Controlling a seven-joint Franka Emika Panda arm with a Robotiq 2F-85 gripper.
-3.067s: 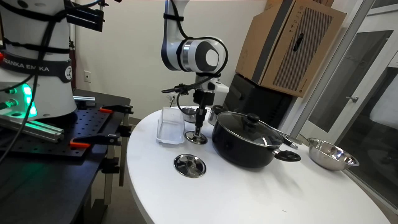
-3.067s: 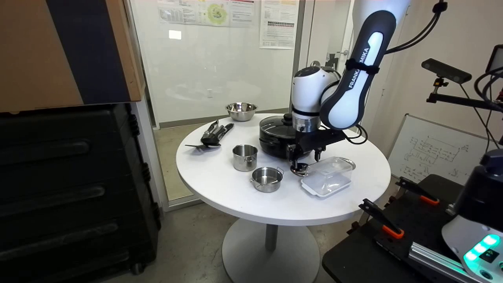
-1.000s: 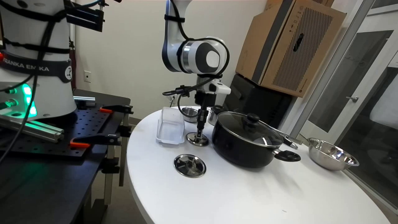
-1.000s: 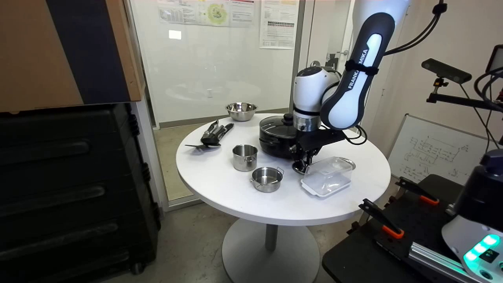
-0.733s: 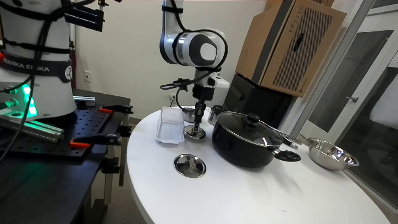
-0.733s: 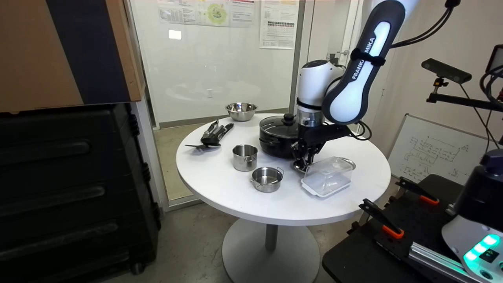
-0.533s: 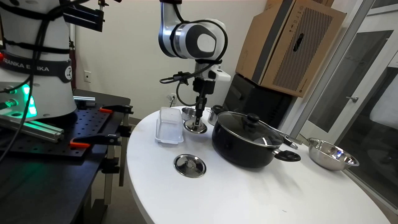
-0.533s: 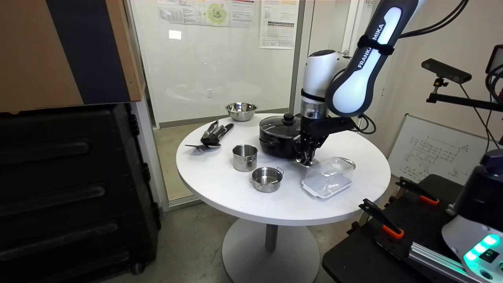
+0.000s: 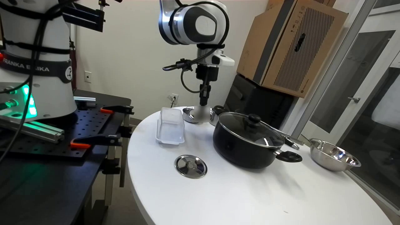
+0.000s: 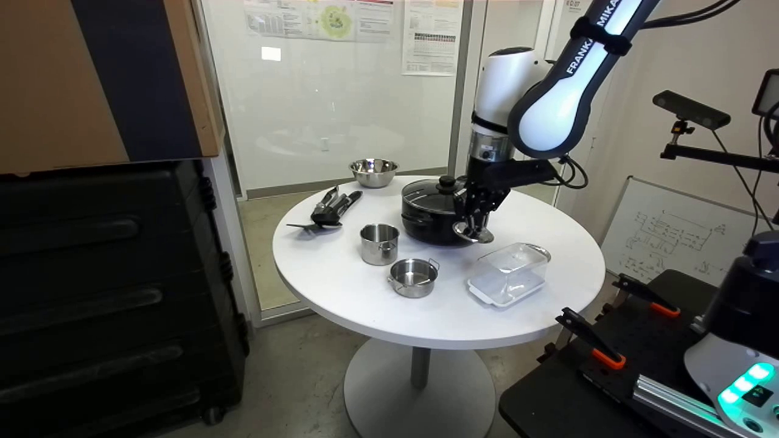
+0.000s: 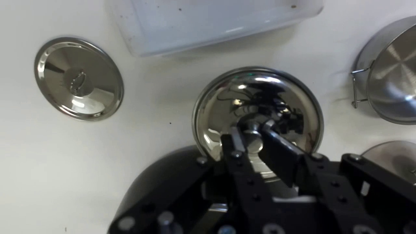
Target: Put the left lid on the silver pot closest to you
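One lid (image 11: 256, 94), round and shiny silver, hangs above the table with my gripper (image 11: 252, 129) shut on its knob. In an exterior view the lid (image 10: 473, 233) is beside the black pot's near side, clear of the tabletop; elsewhere a blur covers it. The low silver pot (image 10: 414, 289) sits uncovered near the table's rim, its wire handle raised. In the wrist view this pot (image 11: 373, 48) is cut off at the right edge, apart from the lid. A second, similar silver lid (image 11: 79, 79) lies on the table.
A large black pot (image 10: 426, 213) with a glass lid stands close to my gripper. The clear plastic container (image 10: 510, 277) sits beside the low pot. Also on the white table: a taller silver pot (image 10: 380, 246), black-handled utensils (image 10: 331, 210) and a steel bowl (image 9: 334, 156).
Three seconds ago the fingers stood apart around the lid on the table. They have shut on its knob and lifted it upward. The clear container has shifted slightly.
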